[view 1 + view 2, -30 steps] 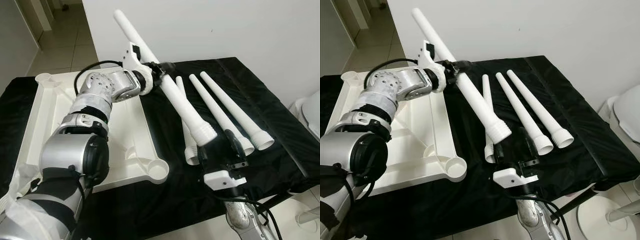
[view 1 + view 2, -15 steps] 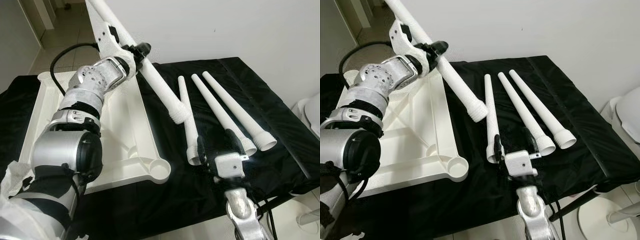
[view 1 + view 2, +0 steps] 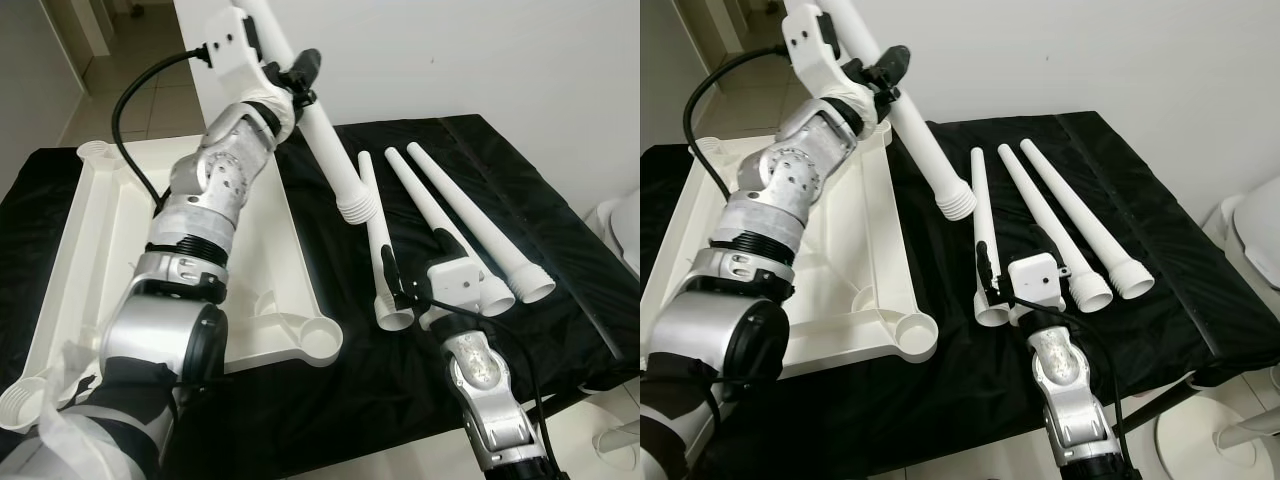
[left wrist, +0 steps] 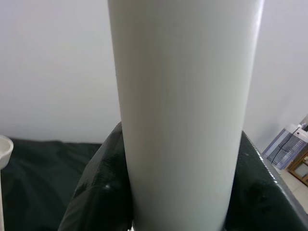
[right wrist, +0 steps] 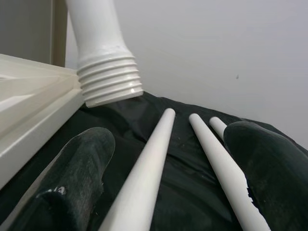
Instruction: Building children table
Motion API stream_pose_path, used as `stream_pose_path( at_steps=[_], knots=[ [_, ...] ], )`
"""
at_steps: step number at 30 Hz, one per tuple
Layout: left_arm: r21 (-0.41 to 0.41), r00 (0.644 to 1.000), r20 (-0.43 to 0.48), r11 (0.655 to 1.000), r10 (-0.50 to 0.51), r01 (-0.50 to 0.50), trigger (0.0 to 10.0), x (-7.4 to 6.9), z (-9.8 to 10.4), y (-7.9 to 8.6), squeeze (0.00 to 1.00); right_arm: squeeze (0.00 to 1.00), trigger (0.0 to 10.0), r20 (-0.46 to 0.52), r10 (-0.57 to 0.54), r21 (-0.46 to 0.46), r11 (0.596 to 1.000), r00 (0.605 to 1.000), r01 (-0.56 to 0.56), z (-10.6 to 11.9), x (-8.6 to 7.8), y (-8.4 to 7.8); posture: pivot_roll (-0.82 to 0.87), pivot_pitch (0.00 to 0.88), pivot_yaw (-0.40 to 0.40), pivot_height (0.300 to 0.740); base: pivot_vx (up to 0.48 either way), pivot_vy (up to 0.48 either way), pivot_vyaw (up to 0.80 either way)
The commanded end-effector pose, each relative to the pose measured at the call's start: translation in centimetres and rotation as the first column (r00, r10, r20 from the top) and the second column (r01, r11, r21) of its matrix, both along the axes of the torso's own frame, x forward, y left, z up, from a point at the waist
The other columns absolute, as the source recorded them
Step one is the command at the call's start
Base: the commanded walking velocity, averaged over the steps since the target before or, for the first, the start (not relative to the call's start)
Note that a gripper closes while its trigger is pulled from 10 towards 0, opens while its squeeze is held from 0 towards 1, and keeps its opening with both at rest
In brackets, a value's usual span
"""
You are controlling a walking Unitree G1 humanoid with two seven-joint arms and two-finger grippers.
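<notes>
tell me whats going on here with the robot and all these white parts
The robot is putting together a small plastic table. Its left gripper is shut on one white leg, held up at a slant with the threaded end hanging over the black cloth beside the upturned tabletop. Three more legs lie side by side on the cloth. The right gripper sits with jaws open over their wide ends, holding nothing.

Tabletop [image 3: 120,250] lies upside down on left half of cloth-covered table [image 3: 560,240]. Three loose legs [image 3: 455,225] lie side by side right of it, threaded ends toward robot. Fourth leg [image 3: 320,140] held tilted above tabletop's right edge by left gripper [image 3: 290,80] (threaded end down). Right gripper [image 3: 415,280] sits at near ends of loose legs, straddling them.
</notes>
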State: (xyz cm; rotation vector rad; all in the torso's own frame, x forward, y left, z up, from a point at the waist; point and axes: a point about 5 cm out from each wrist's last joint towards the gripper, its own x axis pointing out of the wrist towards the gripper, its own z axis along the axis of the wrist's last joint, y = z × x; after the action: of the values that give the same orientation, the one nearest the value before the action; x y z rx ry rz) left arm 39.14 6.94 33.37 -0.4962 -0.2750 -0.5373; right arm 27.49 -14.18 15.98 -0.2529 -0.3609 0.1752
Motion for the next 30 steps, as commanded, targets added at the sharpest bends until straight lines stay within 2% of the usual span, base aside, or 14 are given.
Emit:
stream_pose_path(
  at_steps=[1,7,11,17,24,30],
  knots=[
    [0.019,0.998,0.054,0.999,-0.035,0.034,10.0,-0.4,0.3,-0.3,0.0,0.0,10.0,-0.01,0.003,0.012,1.0,1.0,-0.003,0.3,0.2,-0.1,-0.11,0.006,0.035,0.74,0.0,0.0,0.0],
    [0.03,0.998,0.061,0.999,-0.029,0.027,10.0,-0.6,0.2,-0.7,0.0,0.0,10.0,-0.016,0.011,0.004,1.0,1.0,-0.011,0.8,0.5,0.0,-0.11,0.011,0.035,0.74,0.0,0.0,0.0],
    [0.106,0.996,0.081,0.994,-0.039,0.03,10.0,-1.2,-0.5,-1.9,0.0,0.0,10.0,-0.028,0.057,0.027,0.998,0.998,-0.056,2.0,0.9,0.6,-0.11,0.021,0.043,0.74,0.0,0.0,0.0],
    [0.118,0.99,0.121,0.991,-0.071,0.057,10.0,-2.0,-0.2,-3.0,0.0,0.0,10.0,-0.037,0.117,0.013,0.993,0.992,-0.116,2.9,1.2,1.2,-0.1,0.023,0.035,0.74,0.0,0.0,0.0],
    [0.115,0.985,0.139,0.99,-0.098,0.082,10.0,-2.5,0.1,-3.5,0.0,0.0,10.0,-0.036,0.124,0.007,0.992,0.992,-0.123,3.6,1.8,1.5,-0.09,0.023,0.031,0.74,0.0,0.0,0.0],
    [0.144,0.975,0.178,0.983,-0.137,0.112,10.0,-3.7,0.4,-4.8,0.0,0.0,10.0,-0.045,0.106,-0.027,0.994,0.993,-0.107,4.8,3.3,1.5,-0.09,0.022,0.023,0.74,0.0,0.0,0.0]
  ],
)
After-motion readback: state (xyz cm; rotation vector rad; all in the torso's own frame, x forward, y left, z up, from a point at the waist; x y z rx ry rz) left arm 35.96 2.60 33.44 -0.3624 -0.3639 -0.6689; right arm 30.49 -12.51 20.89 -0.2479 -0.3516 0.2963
